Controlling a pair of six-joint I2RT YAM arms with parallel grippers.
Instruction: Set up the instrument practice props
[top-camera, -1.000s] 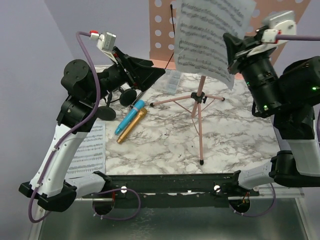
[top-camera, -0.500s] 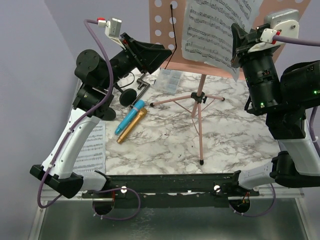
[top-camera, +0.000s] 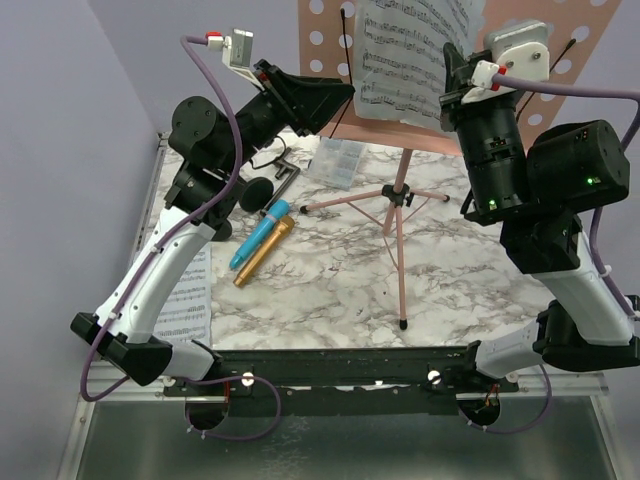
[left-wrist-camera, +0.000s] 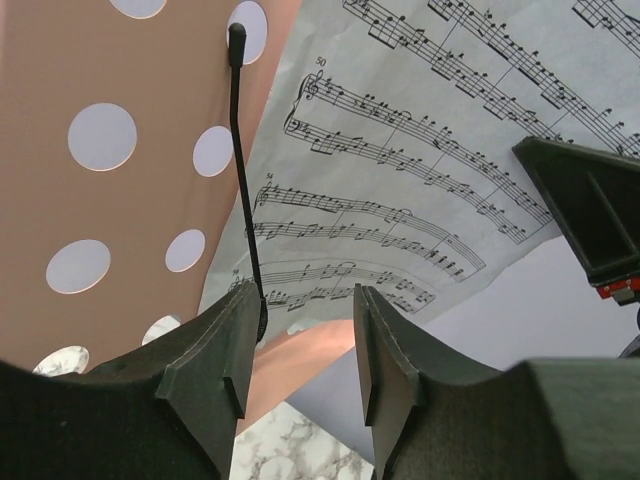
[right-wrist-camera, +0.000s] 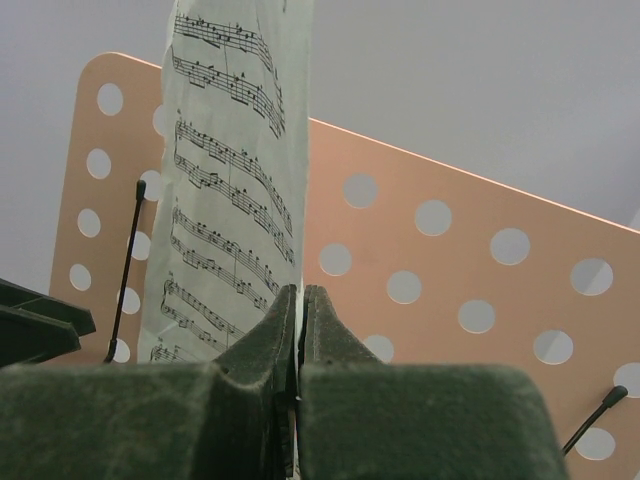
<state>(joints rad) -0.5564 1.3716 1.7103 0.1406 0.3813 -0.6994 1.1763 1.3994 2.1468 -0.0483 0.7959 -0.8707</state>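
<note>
The right tool (right-wrist-camera: 300, 300) is pressed together on the edge of a white printed music page (right-wrist-camera: 230, 200), holding it up in front of the pink perforated music rack (right-wrist-camera: 400, 160). The left tool (left-wrist-camera: 300, 325) stands spread at the page's lower corner, beside the rack's thin black wire arm (left-wrist-camera: 243, 170). Below the rack, left of its rose-gold tripod legs (top-camera: 401, 260), a blue microphone (top-camera: 255, 240) and a gold microphone (top-camera: 266, 252) lie side by side on the marble desk (top-camera: 340, 290).

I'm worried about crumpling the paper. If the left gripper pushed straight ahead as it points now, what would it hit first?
Most likely the lower edge of the music page, straight ahead between the fingers of the left gripper; the pink rack sits just behind. Depth is hard to judge.
</note>
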